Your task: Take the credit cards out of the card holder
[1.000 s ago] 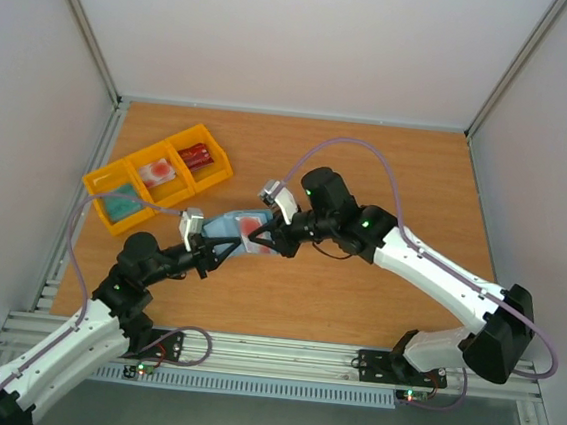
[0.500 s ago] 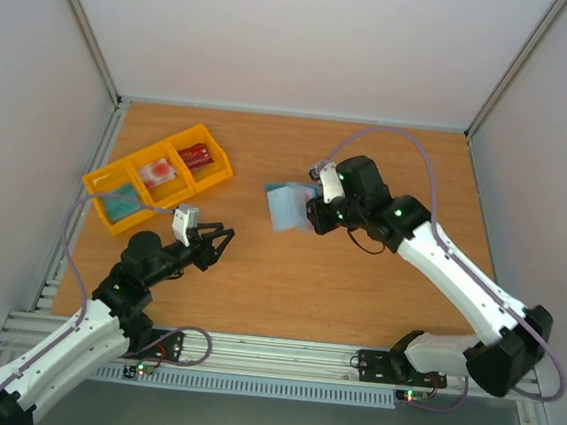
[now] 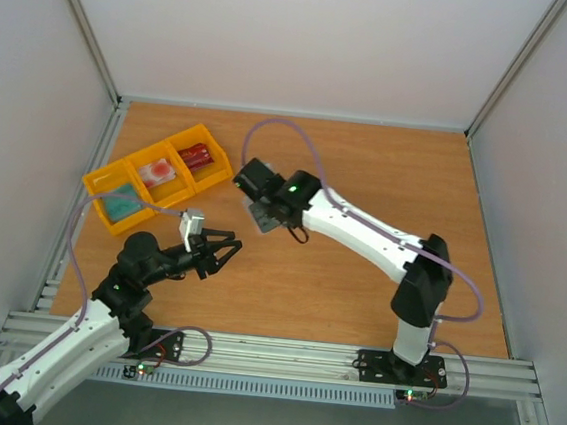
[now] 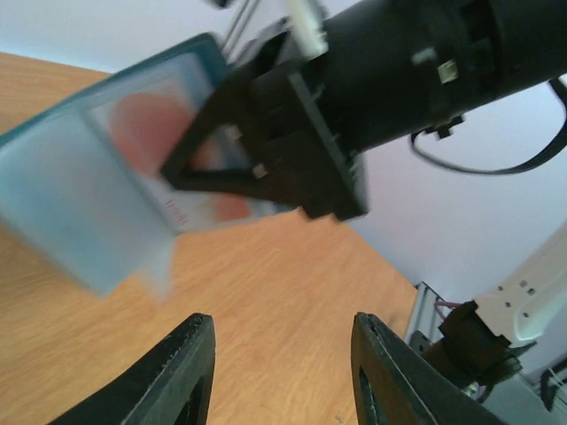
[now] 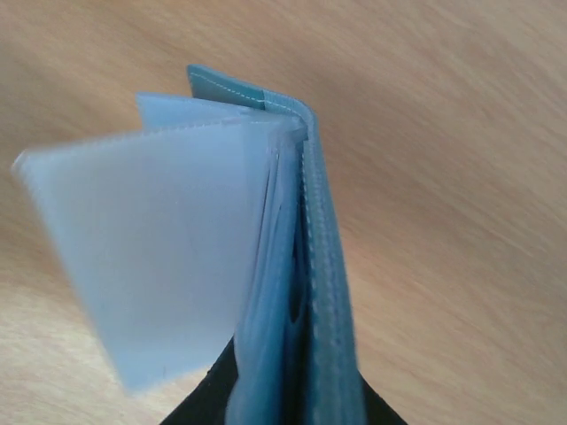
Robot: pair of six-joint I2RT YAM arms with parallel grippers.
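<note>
Slate-blue soft card holder (image 5: 312,266), translucent pockets (image 5: 159,248) fanned, clamped in right jaws; pinkish card (image 4: 146,133) seemingly inside, blurred; left jaws open, empty.

The tray (image 3: 177,196) sits at the tabletop's (image 3: 354,310) left rear; the card holder (image 5: 310,292) hangs just right of it (in my right end effector (image 3: 262,210)), my left end effector (image 3: 226,249) in front, apart.
</note>
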